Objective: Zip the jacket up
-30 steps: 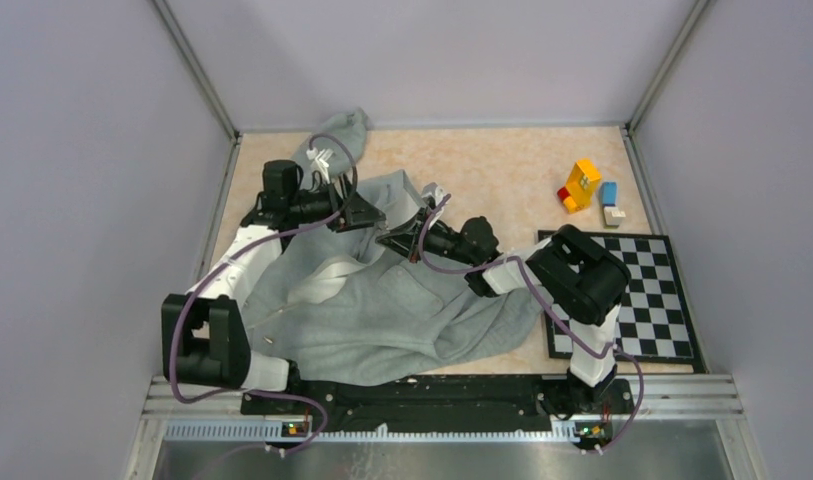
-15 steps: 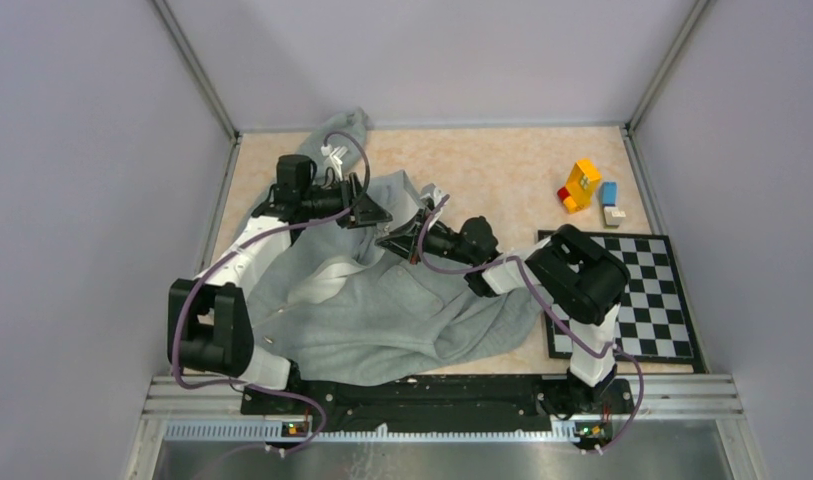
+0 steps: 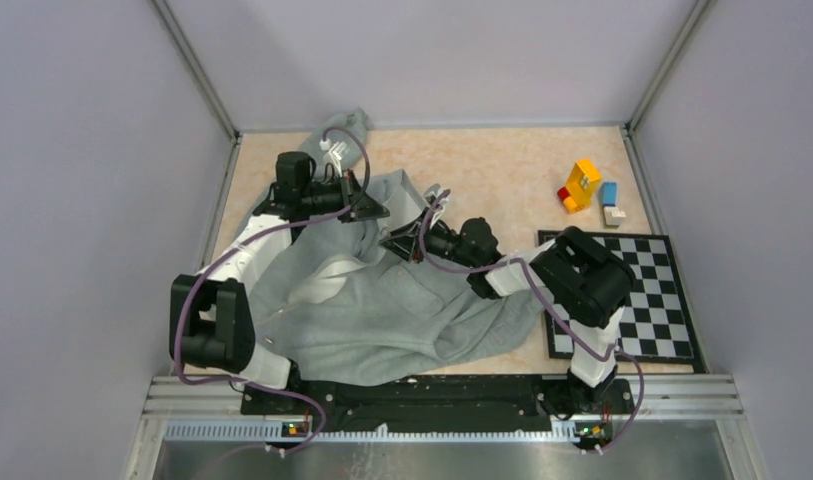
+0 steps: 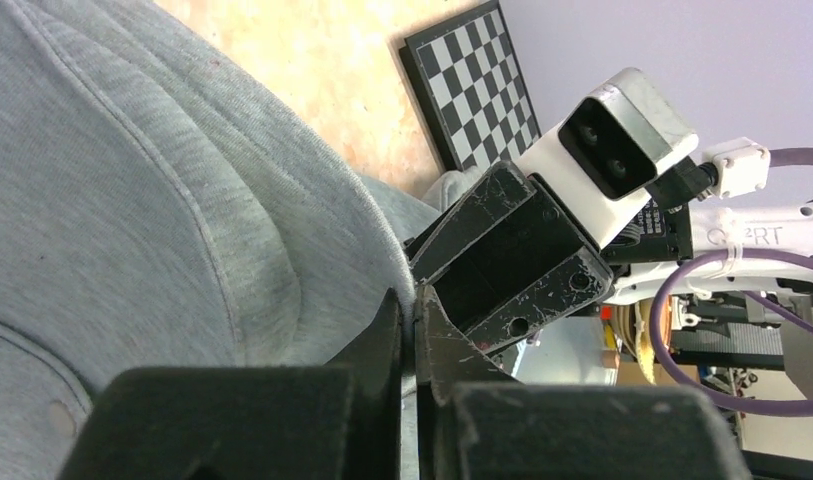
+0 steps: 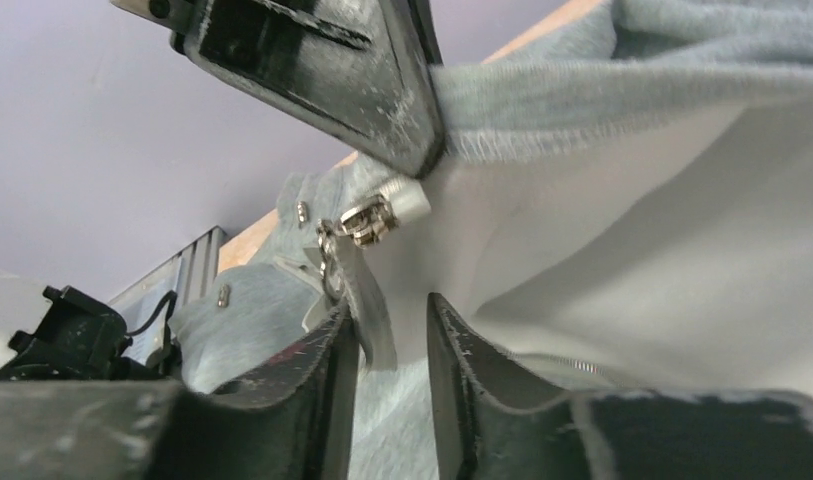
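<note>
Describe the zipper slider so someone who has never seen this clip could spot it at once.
Find the big grey jacket spread before the arms and follow its edge to where the left hand pinches it. Right beside that pinch, against the white lining, hangs the zipper slider: shiny metal with a pale pull tab, unlike the small flat studs beside it.

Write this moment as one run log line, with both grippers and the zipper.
left gripper: shut on jacket edge beside zipper slider | right gripper: open, pull tab between jaws | jacket: rumpled, unzipped
</note>
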You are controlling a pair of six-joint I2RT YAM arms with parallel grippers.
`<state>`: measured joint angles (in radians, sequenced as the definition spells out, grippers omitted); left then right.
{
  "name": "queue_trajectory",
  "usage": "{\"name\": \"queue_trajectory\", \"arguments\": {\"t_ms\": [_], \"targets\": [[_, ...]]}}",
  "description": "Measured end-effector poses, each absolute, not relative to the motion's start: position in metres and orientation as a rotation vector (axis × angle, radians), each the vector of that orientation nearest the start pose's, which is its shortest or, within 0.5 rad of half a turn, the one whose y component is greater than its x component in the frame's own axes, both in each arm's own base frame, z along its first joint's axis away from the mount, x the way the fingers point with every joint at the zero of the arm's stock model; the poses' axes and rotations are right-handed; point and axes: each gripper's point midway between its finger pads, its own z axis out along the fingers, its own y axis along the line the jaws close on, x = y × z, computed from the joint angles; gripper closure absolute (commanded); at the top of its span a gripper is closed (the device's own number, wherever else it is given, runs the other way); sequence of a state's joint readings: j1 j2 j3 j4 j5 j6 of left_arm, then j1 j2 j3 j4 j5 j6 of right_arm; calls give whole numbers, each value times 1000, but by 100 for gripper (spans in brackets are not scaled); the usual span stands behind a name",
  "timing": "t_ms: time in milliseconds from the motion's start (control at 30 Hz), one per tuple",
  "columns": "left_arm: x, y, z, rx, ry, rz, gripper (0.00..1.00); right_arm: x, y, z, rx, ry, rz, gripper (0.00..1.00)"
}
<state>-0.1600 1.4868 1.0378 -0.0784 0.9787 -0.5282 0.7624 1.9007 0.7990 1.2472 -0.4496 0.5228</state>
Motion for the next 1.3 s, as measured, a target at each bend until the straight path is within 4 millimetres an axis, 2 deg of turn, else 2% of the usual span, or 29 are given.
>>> {"name": "queue_trajectory", "arguments": {"t_ms": [200, 267, 367, 467, 600, 800, 900, 1067, 1300], "targets": [[333, -213, 219, 270, 2110, -1421, 100, 295, 392, 169, -503, 1618, 1308, 55], [335, -212, 218, 280, 2120, -1397, 100, 304, 377, 172, -449, 1686, 1256, 50], [339, -209, 216, 296, 2125, -1346, 100, 321, 348, 171, -349, 1785, 1160, 48], [339, -207, 211, 301, 2133, -1322, 100, 337, 322, 161, -244, 1882, 1088, 48], [338, -207, 206, 295, 2147, -1320, 100, 356, 295, 135, -62, 2058, 1007, 47], [335, -204, 198, 277, 2182, -1303, 100, 384, 296, 117, 193, 2180, 969, 46], [334, -204, 194, 269, 2191, -1299, 100, 395, 295, 103, 378, 2229, 933, 45], [332, -203, 189, 259, 2206, -1301, 100, 419, 295, 76, 662, 2312, 682, 42], [330, -203, 186, 246, 2217, -1309, 100, 411, 305, 59, 729, 2340, 511, 43]]}}
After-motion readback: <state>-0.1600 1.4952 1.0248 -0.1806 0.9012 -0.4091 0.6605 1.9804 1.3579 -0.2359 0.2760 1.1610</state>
